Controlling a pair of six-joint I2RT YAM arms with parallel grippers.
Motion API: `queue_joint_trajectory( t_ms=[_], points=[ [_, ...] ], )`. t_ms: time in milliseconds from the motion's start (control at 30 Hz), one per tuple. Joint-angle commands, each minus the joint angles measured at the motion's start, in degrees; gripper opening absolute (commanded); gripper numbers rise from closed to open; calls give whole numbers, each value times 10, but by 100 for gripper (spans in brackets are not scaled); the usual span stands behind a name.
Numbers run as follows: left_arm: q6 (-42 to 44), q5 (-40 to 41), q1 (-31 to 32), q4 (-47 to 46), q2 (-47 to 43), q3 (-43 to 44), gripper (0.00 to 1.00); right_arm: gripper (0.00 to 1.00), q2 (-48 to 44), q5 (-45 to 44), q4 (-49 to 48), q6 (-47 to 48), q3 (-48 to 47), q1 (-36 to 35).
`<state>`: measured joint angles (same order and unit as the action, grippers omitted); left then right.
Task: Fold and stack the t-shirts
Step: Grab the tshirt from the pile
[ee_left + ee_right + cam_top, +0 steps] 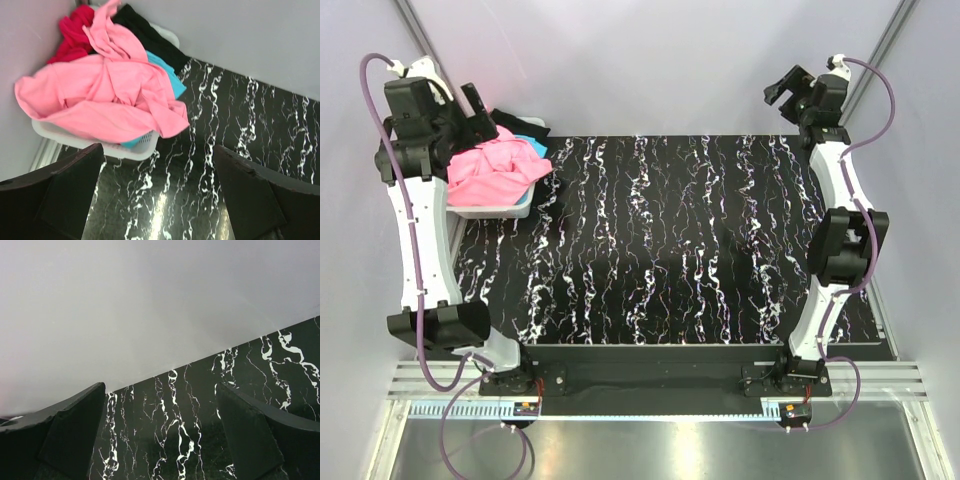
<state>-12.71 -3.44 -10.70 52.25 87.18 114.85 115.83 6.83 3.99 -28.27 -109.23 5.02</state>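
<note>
The t-shirts lie crumpled in a heap in a white basket (492, 211) at the table's far left corner. A pink shirt (495, 165) lies on top and hangs over the rim. Turquoise cloth (535, 148) and black cloth (517, 122) show behind it. In the left wrist view the pink shirt (105, 95) covers most of the basket (117, 149), with a red shirt (75, 30), a black shirt (145, 32) and a turquoise shirt (169, 77) around it. My left gripper (480, 104) (157, 152) hovers open above the basket's near side. My right gripper (788, 88) (161, 387) is open and empty at the far right.
The black marbled tabletop (670, 240) spreads between the two arms. Pale walls (150, 300) close in the back and both sides. The basket sits tight against the left wall (25, 45).
</note>
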Motion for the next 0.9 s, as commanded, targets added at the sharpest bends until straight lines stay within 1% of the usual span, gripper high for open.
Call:
queue_joint_trajectory(
  t_ms=[0, 133, 200, 233, 300, 333, 367, 400, 433, 500, 533, 600, 633, 667, 700, 733, 767, 800, 867],
  points=[
    [-3, -22, 0, 0, -21, -7, 99, 100, 8, 26, -21, 11, -30, -6],
    [-8, 11, 0, -2, -29, -9, 99, 100, 9, 19, -35, 9, -32, -11],
    [-26, 33, 0, -1, -29, -15, 99, 100, 14, 22, -34, 8, -38, -12],
    [-47, 61, -1, 0, -29, -20, 99, 100, 14, 23, -35, 5, -37, -12],
    [-48, 29, -3, 12, -23, -35, 99, 100, 10, 24, -34, -2, -29, -12],
    [-81, 9, -9, 21, -15, -37, 99, 100, 6, 21, -35, -6, -26, -12],
    [-90, -34, -19, 24, -14, -56, 97, 100, 4, 20, -30, -13, -20, -12],
    [-93, -86, -27, 14, -11, -68, 92, 100, -9, 21, -28, -28, -14, -12],
    [-93, -151, -34, 1, -9, -74, 92, 100, -15, 35, -28, -30, -3, -13],
    [-104, -137, -31, -13, -13, -78, 99, 100, -40, 52, -29, -29, 11, -13],
    [-106, -139, -33, -49, -19, -86, 99, 100, -49, 69, -35, -25, 32, -14],
    [-115, -156, -32, -115, -64, -145, 99, 100, -74, 69, -52, -7, 52, -15],
    [-117, -168, -33, -189, -85, -178, 99, 100, -81, 52, -52, -4, 72, -15],
    [-118, -172, -32, -233, -127, -263, 99, 100, -88, 43, -52, -1, 82, -15],
    [-136, -158, -33, -279, -152, -312, 99, 100, -97, 35, -52, 10, 91, -15],
    [-164, -130, -34, -338, -170, -391, 99, 100, -99, 25, -57, 14, 105, -15],
    [-189, -110, -35, -360, -183, -419, 99, 100, -101, 25, -59, 17, 108, -15],
    [-195, -106, -36, -373, -194, -434, 99, 100, -98, 26, -63, 25, 110, -14],
    [-187, -96, -36, -351, -186, -423, 99, 100, -78, 51, -64, 15, 90, -11]
  ],
)
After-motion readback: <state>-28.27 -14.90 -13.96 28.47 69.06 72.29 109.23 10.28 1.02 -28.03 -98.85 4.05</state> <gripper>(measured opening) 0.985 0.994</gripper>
